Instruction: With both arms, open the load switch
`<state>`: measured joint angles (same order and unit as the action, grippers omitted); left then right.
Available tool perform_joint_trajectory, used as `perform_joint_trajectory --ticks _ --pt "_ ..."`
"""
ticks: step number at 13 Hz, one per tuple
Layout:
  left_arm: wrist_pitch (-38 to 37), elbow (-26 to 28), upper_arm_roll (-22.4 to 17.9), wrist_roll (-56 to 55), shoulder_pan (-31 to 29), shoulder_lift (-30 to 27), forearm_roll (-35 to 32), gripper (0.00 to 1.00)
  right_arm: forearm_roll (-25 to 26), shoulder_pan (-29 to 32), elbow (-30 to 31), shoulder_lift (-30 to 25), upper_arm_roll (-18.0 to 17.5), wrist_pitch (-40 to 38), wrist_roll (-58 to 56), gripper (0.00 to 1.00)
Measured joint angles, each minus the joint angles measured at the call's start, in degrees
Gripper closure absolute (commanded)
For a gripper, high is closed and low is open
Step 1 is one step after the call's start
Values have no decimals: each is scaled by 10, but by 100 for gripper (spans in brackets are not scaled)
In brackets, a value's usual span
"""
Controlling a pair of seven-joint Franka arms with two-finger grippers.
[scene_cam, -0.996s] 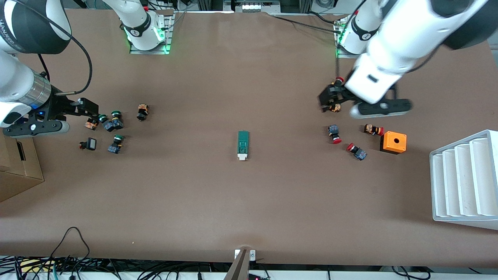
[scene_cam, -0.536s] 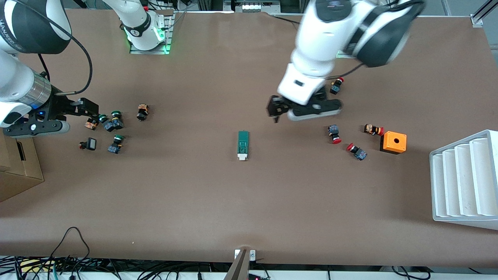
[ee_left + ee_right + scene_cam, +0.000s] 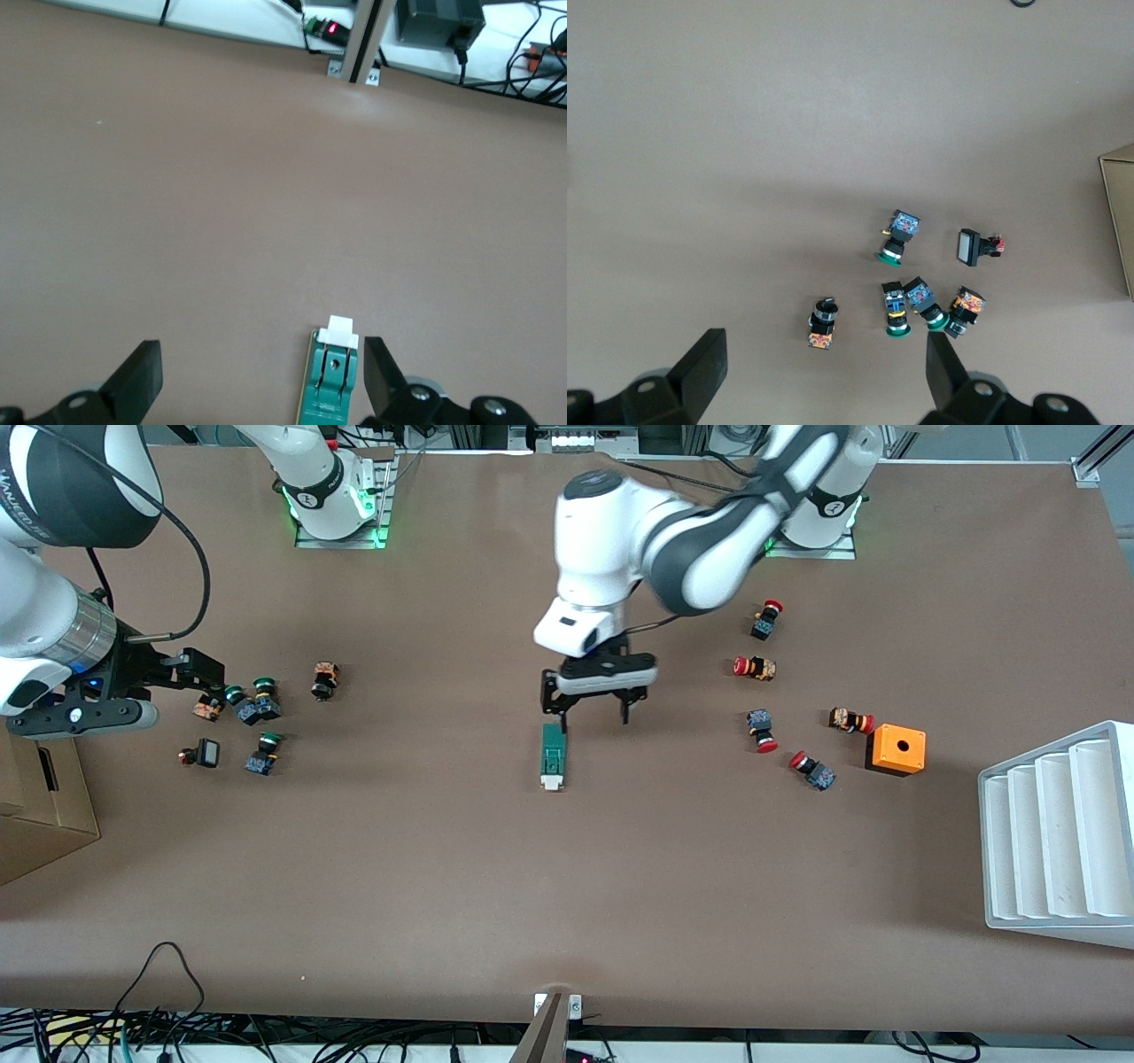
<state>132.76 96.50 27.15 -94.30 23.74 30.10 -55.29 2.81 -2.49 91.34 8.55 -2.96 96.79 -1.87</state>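
The load switch (image 3: 554, 755), a narrow dark green block with a white tab on the end nearer the front camera, lies flat at the table's middle. My left gripper (image 3: 586, 707) hangs open over the table, well above the switch's green end. In the left wrist view the load switch (image 3: 335, 376) lies close beside one finger (image 3: 381, 376) of the left gripper (image 3: 261, 381), not centred between the two. My right gripper (image 3: 204, 680) waits open over the green-capped buttons at the right arm's end; in the right wrist view the right gripper (image 3: 824, 372) holds nothing.
Green-capped push buttons (image 3: 257, 708) cluster at the right arm's end, next to a cardboard box (image 3: 35, 806). Red-capped buttons (image 3: 762, 731), an orange box with a hole (image 3: 896, 749) and a white slotted rack (image 3: 1059, 837) are at the left arm's end.
The left arm has swung from over the red-capped buttons to the table's middle, ending over the load switch. The right arm has not moved. Both grippers stayed open.
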Motion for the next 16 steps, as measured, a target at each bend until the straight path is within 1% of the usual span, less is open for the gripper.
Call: perform_joint_trajectory --ticks 1,2,3,6,9,12,14,16 --pt "0 1 15 -81 5 31 -86 0 0 0 0 0 0 0 0 1" --pt "0 2 25 -151 11 59 -159 0 0 0 0 0 0 0 0 1" --pt "0 2 30 -205 18 83 -216 0 0 0 0 0 0 0 0 1" --pt "-2 2 31 -316 33 132 -341 0 0 0 0 0 0 0 0 1" --pt "-33 4 31 -373 41 165 -434 0 0 0 0 0 0 0 0 1" --pt "-84 6 32 -425 55 207 -522 0 1 0 0 0 0 0 0 1" --pt "-115 6 32 -438 60 234 -562 0 12 1 0 0 0 0 -1 1" --pt "-136 4 32 -442 69 247 -580 0 15 2 0 4 2 0 -15 1"
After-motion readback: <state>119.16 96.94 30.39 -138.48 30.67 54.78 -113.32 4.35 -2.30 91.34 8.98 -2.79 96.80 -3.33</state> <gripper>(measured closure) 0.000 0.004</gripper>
